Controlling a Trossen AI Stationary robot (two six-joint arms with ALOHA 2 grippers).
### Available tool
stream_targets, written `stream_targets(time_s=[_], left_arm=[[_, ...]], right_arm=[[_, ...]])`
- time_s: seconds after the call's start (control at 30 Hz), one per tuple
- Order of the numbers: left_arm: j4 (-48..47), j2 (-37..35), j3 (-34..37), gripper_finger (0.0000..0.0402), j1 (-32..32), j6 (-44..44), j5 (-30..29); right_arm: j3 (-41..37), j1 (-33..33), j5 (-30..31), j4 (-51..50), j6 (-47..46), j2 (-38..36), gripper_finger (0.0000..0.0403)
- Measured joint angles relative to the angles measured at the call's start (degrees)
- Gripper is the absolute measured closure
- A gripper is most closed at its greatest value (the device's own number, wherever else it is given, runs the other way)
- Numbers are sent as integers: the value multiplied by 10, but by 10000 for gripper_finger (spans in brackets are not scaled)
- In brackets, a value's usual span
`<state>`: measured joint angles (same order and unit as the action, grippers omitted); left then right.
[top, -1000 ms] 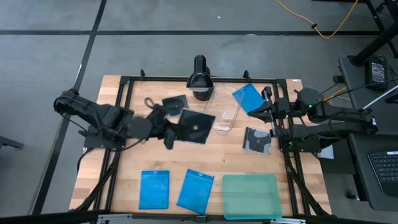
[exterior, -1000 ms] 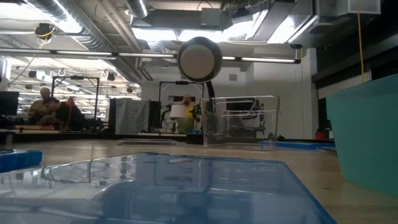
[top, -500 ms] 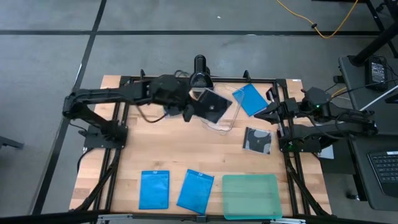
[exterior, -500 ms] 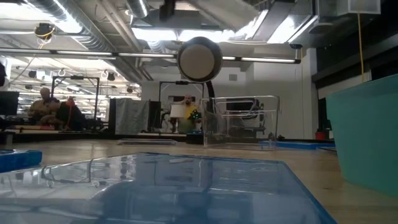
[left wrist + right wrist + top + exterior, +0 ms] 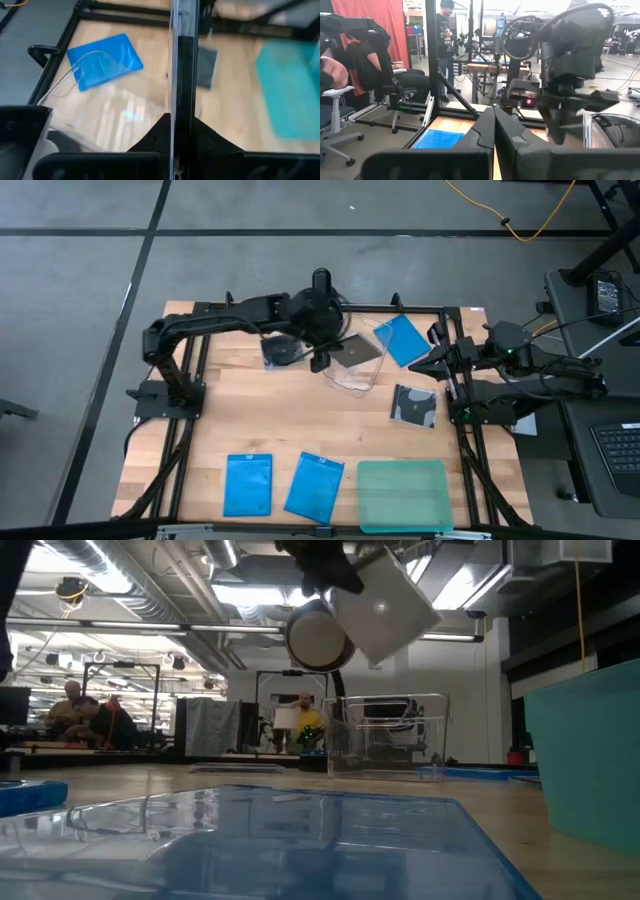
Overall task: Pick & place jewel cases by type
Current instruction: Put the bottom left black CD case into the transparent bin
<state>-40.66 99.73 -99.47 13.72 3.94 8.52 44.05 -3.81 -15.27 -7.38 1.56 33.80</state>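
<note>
A black-and-clear disc case (image 5: 356,348) hangs tilted over the clear plastic tub (image 5: 352,370) at the far middle, with my left gripper (image 5: 322,358) shut on it. The low view shows that case (image 5: 386,600) high above the tub (image 5: 385,735). A second disc case (image 5: 283,348) lies flat left of the tub and a third (image 5: 413,405) lies at the right. One blue case (image 5: 400,338) lies at the far right, and two more (image 5: 248,483) (image 5: 314,485) lie near the front edge. My right gripper (image 5: 437,360) waits shut at the right side. My left gripper pinches the disc case between its two fingers (image 5: 159,131) at one edge (image 5: 180,112); the wrist view shows the case edge-on between them. The fingers slant down from the table's left side. The case is lifted clear, tilted on edge above the tub.
A translucent teal tray (image 5: 402,495) stands at the front right. A black camera post (image 5: 321,305) stands at the far edge behind the tub. People sit and stand in the room beyond the table.
My left gripper has carried the disc case from the table's left middle toward the far edge and the right, ending over the clear tub. Its wrist has rolled, so the case has tipped from nearly flat to standing on edge.
</note>
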Motion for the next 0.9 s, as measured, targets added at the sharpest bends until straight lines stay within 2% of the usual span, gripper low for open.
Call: stream_targets(time_s=[0.2, 0.4, 0.7, 0.9], left_arm=[[-55, 53, -53, 384, -1, 92, -12], [-75, 73, -58, 384, -3, 136, -36], [-93, 75, -58, 384, -14, 138, -37], [-95, 75, -58, 384, -42, 135, -30]], right_arm=[[0, 0, 0, -4, -4, 0, 397], [0, 0, 0, -6, -16, 0, 397], [0, 0, 0, -7, -18, 0, 397], [0, 0, 0, -7, -12, 0, 397]])
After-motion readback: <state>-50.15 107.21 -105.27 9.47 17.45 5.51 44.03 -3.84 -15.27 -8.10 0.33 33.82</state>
